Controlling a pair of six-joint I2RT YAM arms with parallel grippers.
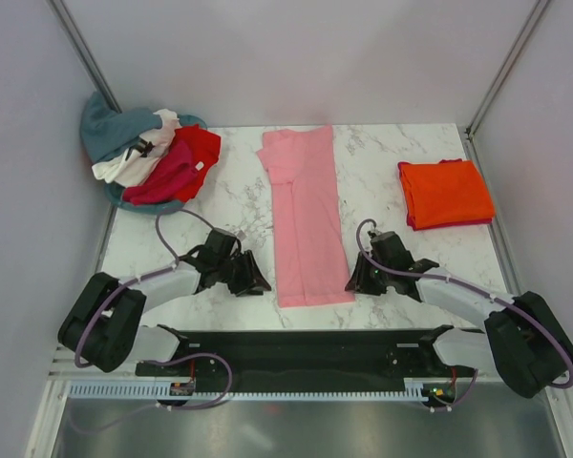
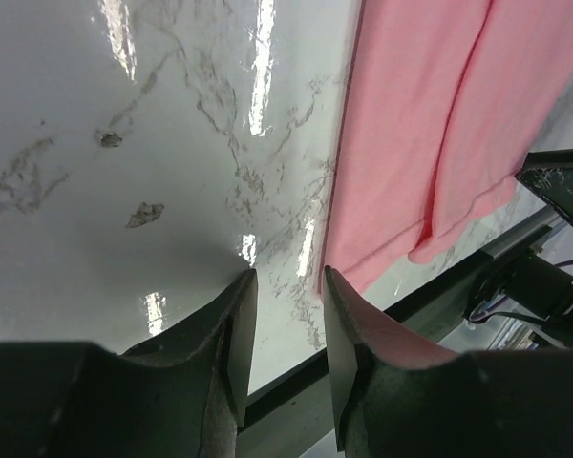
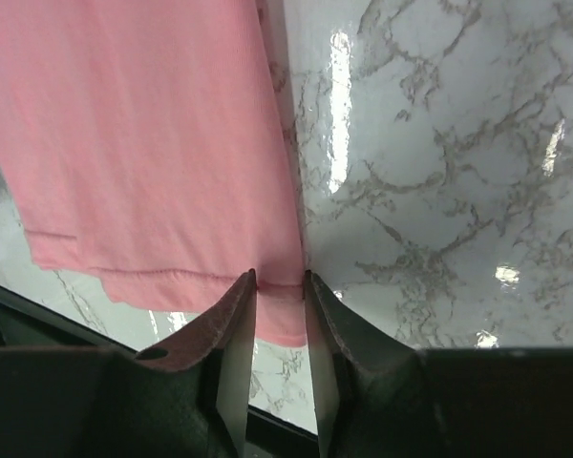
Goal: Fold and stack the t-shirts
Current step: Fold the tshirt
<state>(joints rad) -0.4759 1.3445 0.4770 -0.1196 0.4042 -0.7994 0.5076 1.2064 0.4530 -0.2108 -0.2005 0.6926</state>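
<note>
Far-left corner of worktop (image 1: 239,191): heap of unfolded t-shirts (image 1: 153,157). Left arm's fingers (image 2: 231,324), slightly spread with nothing between them, tips just beside the near-left hem corner of the pink t-shirt (image 1: 306,219), which lies mid-worktop folded lengthwise into a long strip; right arm's fingers (image 3: 231,324), narrowly parted at its near-right hem corner, grip not determinable; folded orange t-shirt (image 1: 446,191), far right. Step judged: crosswise fold of the pink piece; next move calls for both hem corners pinched, then carried level toward the collar end.

Shirts: 1 pink shirt (image 1: 306,219) flat, 1 orange shirt (image 1: 446,191) folded, 1 heap (image 1: 153,153) showing 4 colours. Grippers, 2: left gripper (image 1: 258,283), right gripper (image 1: 351,284). 1 counter (image 1: 239,191).
</note>
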